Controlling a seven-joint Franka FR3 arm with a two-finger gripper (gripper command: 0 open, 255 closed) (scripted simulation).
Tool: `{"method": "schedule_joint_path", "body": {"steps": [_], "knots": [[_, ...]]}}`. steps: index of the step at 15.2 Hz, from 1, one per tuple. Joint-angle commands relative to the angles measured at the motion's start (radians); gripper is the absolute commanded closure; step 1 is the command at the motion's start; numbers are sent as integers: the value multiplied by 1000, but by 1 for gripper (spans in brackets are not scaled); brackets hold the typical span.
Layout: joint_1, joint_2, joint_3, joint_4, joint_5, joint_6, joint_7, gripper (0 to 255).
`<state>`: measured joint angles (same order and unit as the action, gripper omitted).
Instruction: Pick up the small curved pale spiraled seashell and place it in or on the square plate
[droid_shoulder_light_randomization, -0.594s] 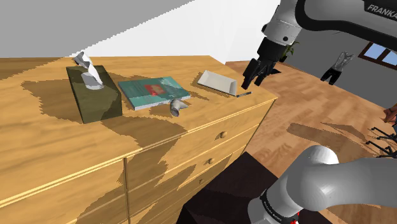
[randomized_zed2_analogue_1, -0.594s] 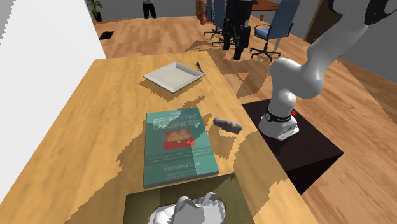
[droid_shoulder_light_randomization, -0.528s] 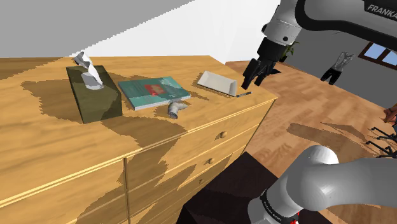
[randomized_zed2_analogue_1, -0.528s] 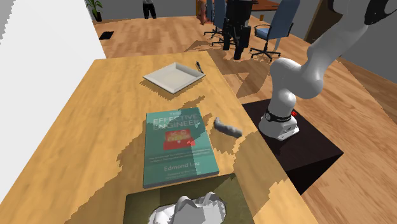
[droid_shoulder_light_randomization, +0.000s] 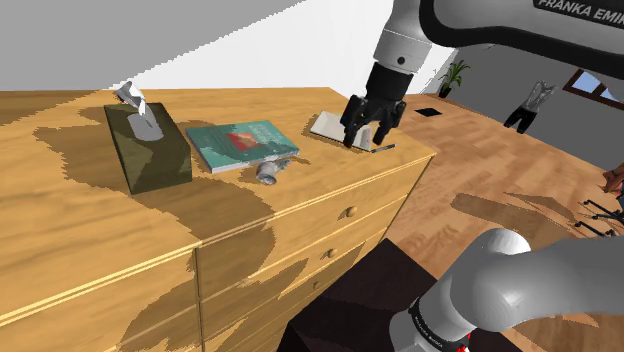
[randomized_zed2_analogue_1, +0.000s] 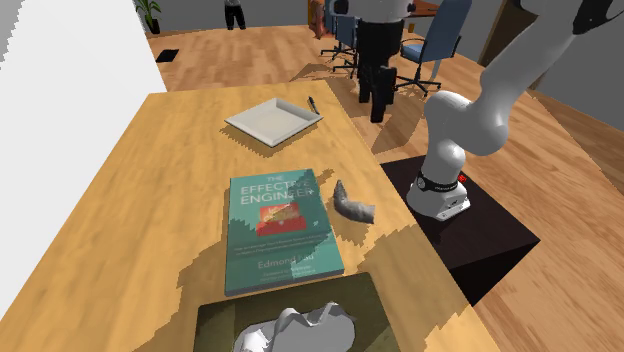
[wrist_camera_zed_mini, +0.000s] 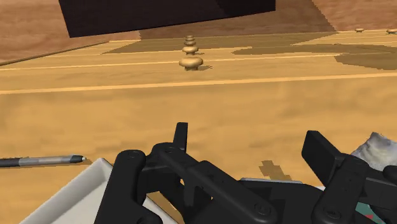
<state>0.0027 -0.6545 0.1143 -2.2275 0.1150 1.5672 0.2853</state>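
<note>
Here, gripper (droid_shoulder_light_randomization: 363, 136) spread wide, empty, near plate (randomized_zed2_analogue_1: 272, 121)

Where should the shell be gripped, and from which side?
Across its middle, coming straight down from above: the shell lies flat on the dresser, curved, with the book close along one side, so a low sideways approach looks crowded.

Arm (droid_shoulder_light_randomization: 470, 22) stretched forward, black pincer (droid_shoulder_light_randomization: 364, 134) pointing down, jaws apart

We read "FRANKA EMI" on the white arm (droid_shoulder_light_randomization: 520, 18), and "EFFECT" and "Edmond" on the teal book (randomized_zed2_analogue_1: 280, 232)
</note>
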Motion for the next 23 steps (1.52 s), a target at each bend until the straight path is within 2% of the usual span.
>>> {"method": "schedule_joint_path", "body": {"steps": [1, 7, 13, 21, 23], "knots": [[-1, 48, 45, 25, 32, 8, 89, 0], [-6, 228, 164, 139, 97, 39, 338, 0], [-8, 448, 263, 302, 116, 72, 587, 0], [2, 448, 276, 200, 126, 173, 591, 0], [2, 448, 276, 200, 126, 173, 591, 0]]}}
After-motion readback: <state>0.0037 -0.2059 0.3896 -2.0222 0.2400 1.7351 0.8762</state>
